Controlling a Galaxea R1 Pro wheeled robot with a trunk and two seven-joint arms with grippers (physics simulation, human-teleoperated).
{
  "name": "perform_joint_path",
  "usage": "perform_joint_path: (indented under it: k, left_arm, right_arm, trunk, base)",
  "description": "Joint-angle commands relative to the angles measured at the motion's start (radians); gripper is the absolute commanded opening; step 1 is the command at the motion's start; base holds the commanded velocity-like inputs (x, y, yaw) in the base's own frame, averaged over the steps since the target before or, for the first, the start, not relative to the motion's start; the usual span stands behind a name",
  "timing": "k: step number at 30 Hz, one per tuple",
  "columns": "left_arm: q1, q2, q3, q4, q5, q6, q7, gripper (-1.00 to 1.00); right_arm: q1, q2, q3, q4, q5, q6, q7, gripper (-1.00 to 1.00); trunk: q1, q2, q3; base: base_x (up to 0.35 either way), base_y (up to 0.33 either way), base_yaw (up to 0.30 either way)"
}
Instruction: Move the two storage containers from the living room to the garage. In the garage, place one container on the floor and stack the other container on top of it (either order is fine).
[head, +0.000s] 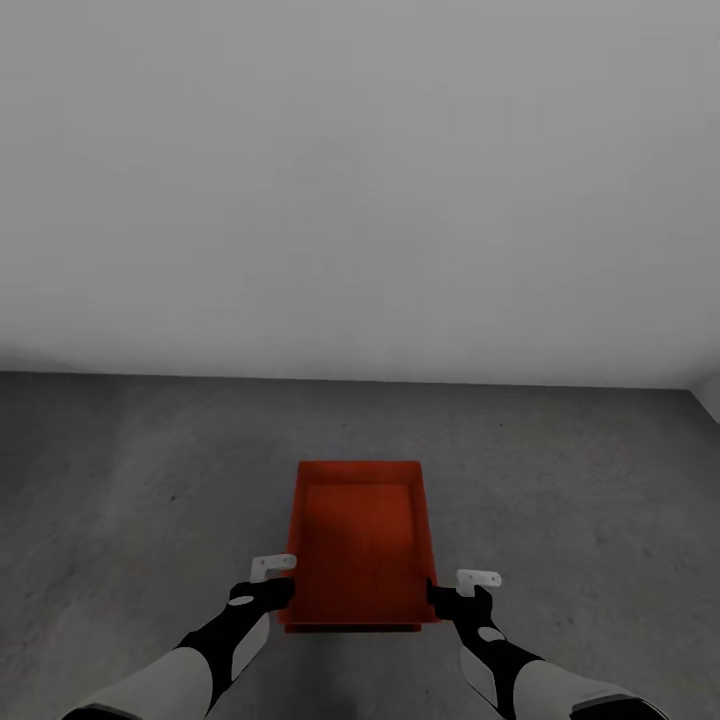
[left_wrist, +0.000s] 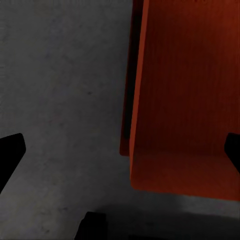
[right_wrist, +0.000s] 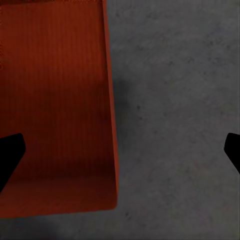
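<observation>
While both arms straddle red-orange container (head: 360, 545) on garage floor (head: 150, 470), near white wall (head: 360, 180), left gripper (head: 268, 580) and right gripper (head: 462, 590) sit at its near corners, fingers spread wide, each straddling a side wall, gripping nothing. Second rim edge beneath left wall hints bins already stacked, uncertain. Lift arms straight up, avoid nudging walls.

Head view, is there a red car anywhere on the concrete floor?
No, the grey concrete floor carries a red-orange storage container before a plain white wall.
</observation>
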Motion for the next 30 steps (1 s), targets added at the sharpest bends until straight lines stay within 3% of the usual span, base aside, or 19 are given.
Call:
perform_joint_path:
  k: [1,30]
  left_arm:
    - [0.0,0.0,-0.009,0.0,0.01,0.0,0.006,1.0]
    - [0.0,0.002,-0.009,-0.003,0.01,0.0,0.006,1.0]
  right_arm:
    - [-0.001,0.0,0.009,0.001,-0.009,-0.003,-0.003,1.0]
    - [-0.001,0.0,0.009,0.001,-0.009,-0.003,-0.003,1.0]
  trunk:
    - [-0.004,0.007,0.003]
    - [-0.115,0.21,0.093]
  base:
    - [0.0,0.0,0.0]
    - [0.0,0.0,0.0]
